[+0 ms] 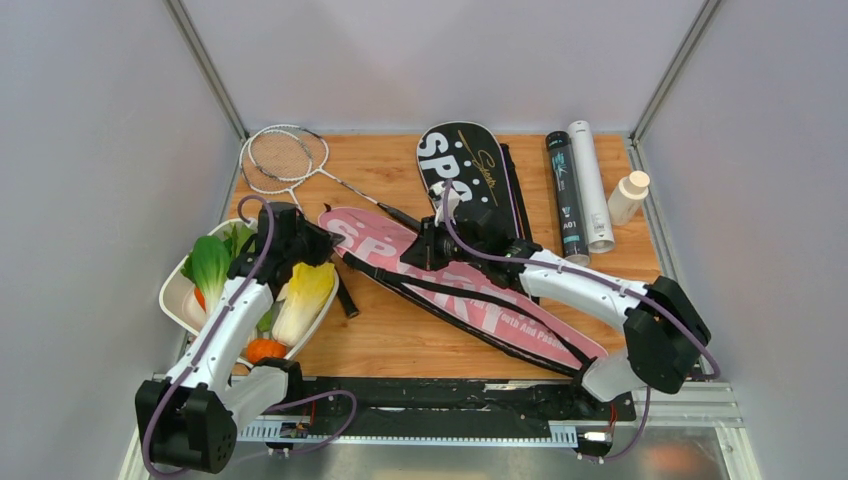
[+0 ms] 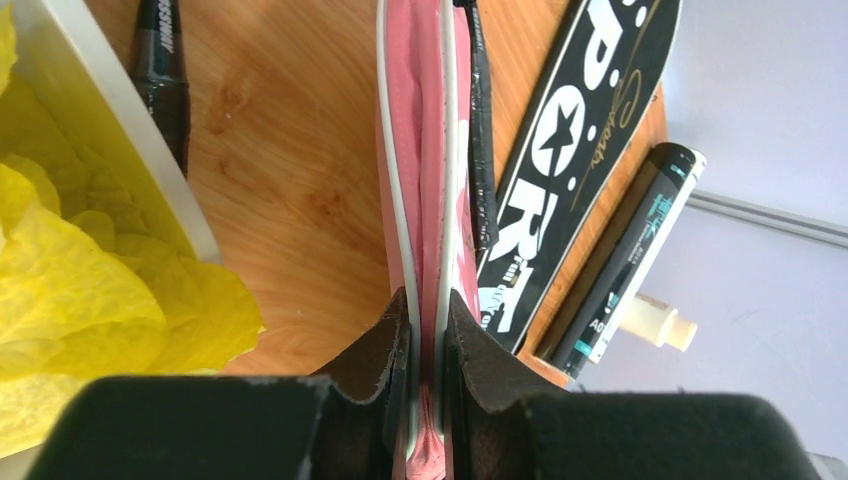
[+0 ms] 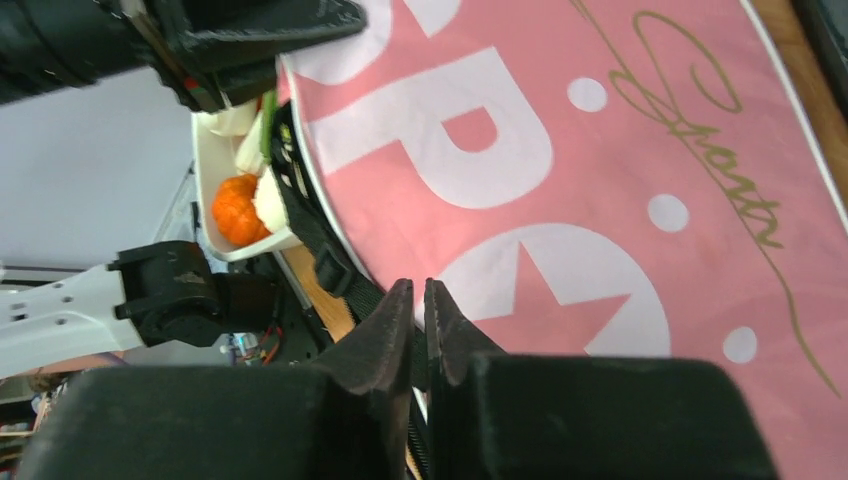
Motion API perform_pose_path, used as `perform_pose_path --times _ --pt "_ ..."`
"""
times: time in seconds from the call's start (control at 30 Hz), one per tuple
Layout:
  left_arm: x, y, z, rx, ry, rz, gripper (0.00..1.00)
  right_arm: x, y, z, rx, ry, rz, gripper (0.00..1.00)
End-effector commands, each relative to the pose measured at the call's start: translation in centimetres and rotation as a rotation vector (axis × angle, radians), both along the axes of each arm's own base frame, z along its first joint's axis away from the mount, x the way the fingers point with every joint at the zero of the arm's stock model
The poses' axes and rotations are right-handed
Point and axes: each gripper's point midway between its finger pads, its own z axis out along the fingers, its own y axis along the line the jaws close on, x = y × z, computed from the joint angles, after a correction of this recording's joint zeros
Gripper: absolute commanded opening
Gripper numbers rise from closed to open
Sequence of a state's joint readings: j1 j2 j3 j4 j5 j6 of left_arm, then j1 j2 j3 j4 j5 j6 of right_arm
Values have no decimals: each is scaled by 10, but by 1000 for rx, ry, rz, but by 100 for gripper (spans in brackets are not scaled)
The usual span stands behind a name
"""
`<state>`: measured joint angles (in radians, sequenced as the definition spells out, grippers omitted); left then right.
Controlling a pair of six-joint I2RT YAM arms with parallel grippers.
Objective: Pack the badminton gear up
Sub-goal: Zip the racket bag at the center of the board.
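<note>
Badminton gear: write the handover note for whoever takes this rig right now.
Left gripper: shut on the pink bag, clamping its piped edge.
Right gripper: shut at the pink bag's black-strapped edge; whether it pinches anything is unclear.
Things: black bag behind the pink one; rackets at the far left, outside both bags; black tube and white tube side by side at the far right. No shuttlecocks visible.
Done: nothing visibly packed.
To do: rackets into a bag, then close it; tubes likely follow.
</note>
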<state>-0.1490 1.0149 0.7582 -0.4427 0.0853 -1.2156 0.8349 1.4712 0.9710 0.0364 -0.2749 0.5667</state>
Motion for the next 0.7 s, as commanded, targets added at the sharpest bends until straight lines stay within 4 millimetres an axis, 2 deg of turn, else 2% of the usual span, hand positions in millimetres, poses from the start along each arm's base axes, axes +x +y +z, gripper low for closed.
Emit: perform_pose_path --times 0.0,0.07,0.13,0.27,0.37,0.47,0.53,0.63,0.67 --pt "14 -10 35 -33 -179 -59 0 3 21 51 99 -106 97 16" --pt "13 -11 34 -38 -178 -62 0 2 32 51 104 -98 143 27" --pt "12 -11 33 -38 -175 -60 0 -2 43 47 103 -84 201 33" --pt "7 -4 27 -43 -104 3 0 -21 61 53 50 -195 256 32" --pt "5 -2 25 -69 -41 48 0 -25 61 62 -3 -301 143 35" --pt "6 -4 32 -126 -46 82 0 -24 48 73 24 -297 -59 40" --pt "8 -3 38 -144 -64 104 0 -37 46 78 68 -289 -138 44" --pt "8 3 41 -149 -52 158 0 -52 43 68 109 -248 -218 45" --pt "7 5 43 -150 -42 171 0 -53 41 59 108 -241 -239 45"
